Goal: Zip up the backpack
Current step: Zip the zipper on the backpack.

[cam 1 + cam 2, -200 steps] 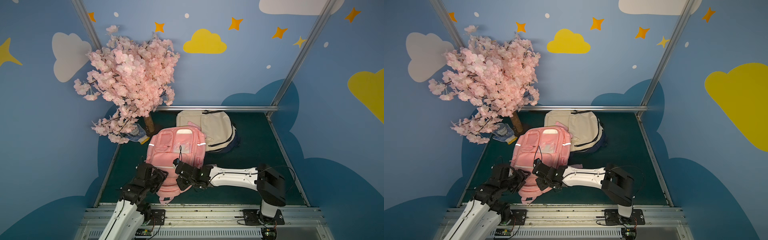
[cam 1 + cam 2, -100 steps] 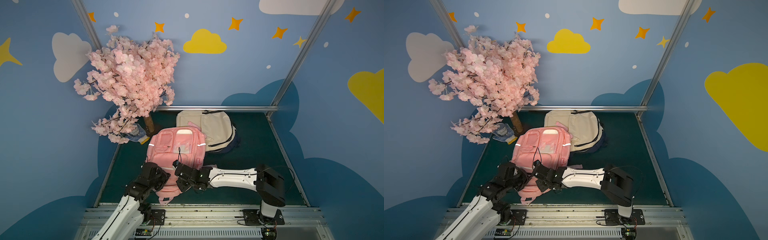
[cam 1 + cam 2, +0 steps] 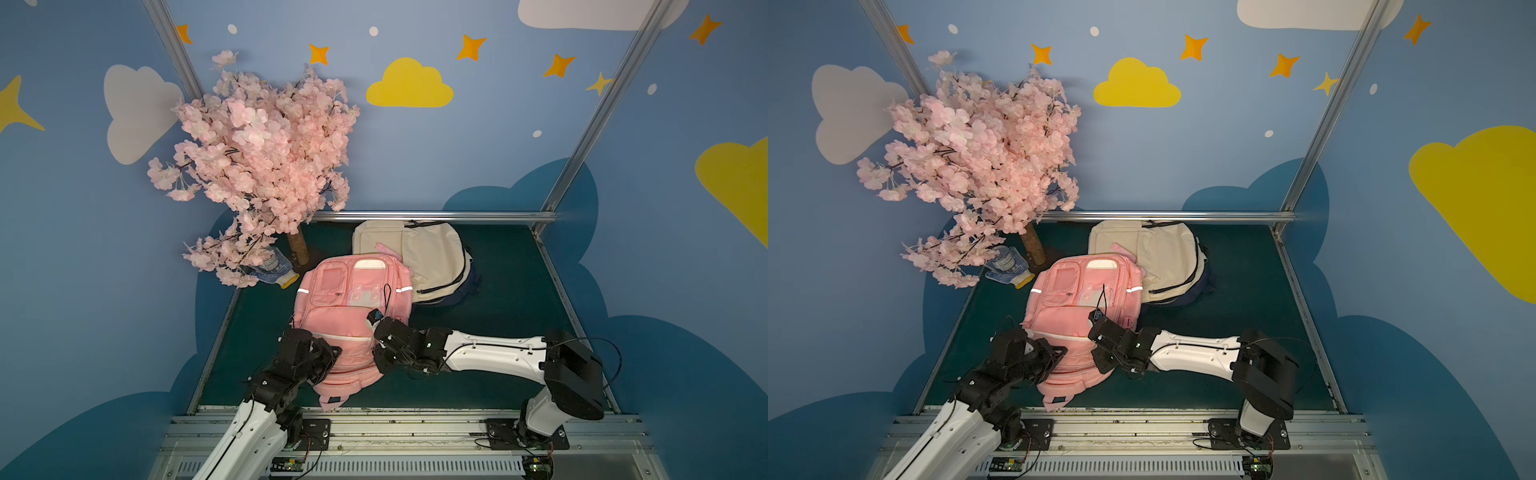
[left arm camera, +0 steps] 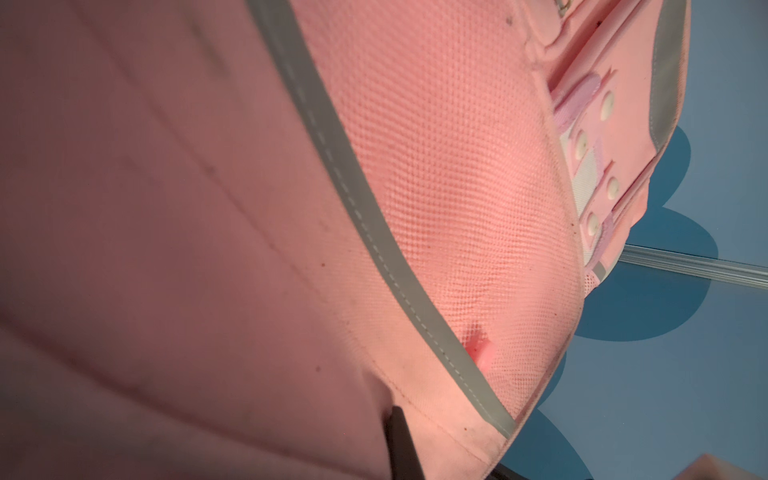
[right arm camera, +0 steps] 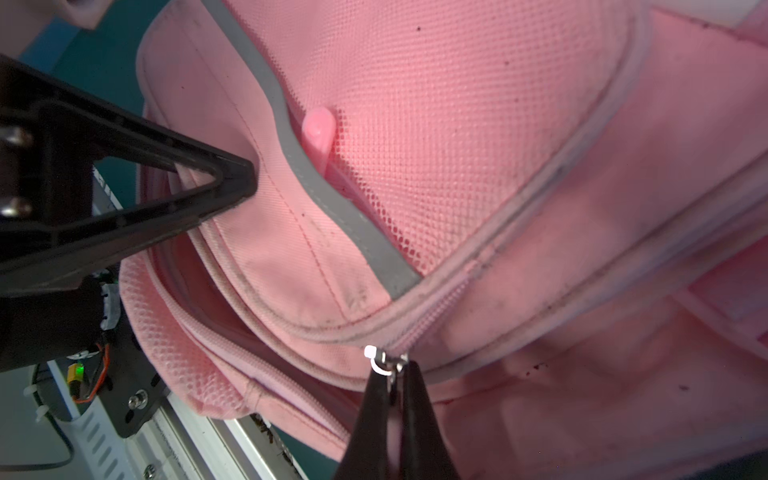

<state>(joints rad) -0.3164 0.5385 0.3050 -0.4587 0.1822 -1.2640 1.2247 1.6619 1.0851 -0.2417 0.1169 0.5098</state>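
The pink backpack point(image 3: 345, 320) is laid flat on the green mat point(image 3: 507, 299), front face up, nr the front-centre of the table, btwn the two arms. Its zipper pull point(image 5: 388, 363) is pinched by the right gripper point(image 5: 395, 388), jaws clenched tight on it, w/ a small white tie seen on the pull. On one side of the slider the zip is seen joined. On the other side, toward the left gripper point(image 5: 245, 187), a gap is left open along the track. The left gripper is clenched on a fold of the backpack's fabric at the side nearest the left arm, beside the grey trim point(image 5: 332, 199) of the mesh pocket point(image 5: 457, 124). A small pink tab point(image 5: 318, 129) is tucked inside the mesh, just past the trim. A black cable point(image 3: 389, 299) from the right wrist is arched over the backpack's middle.

Just behind and to the right, a cream backpack point(image 3: 428, 257) is laid, and the pink one's far corner is overlapped onto it. At the far-left corner a pink blossom tree point(image 3: 257, 153) is stood, its trunk point(image 3: 298, 249) nr the pink backpack but apart. Under its low branches a blue-and-white item point(image 3: 276, 270) w/ a yellow end is laid; what it is can't be told. The metal rail point(image 3: 415, 419) at the table's front is almost reached by the backpack's nr end.
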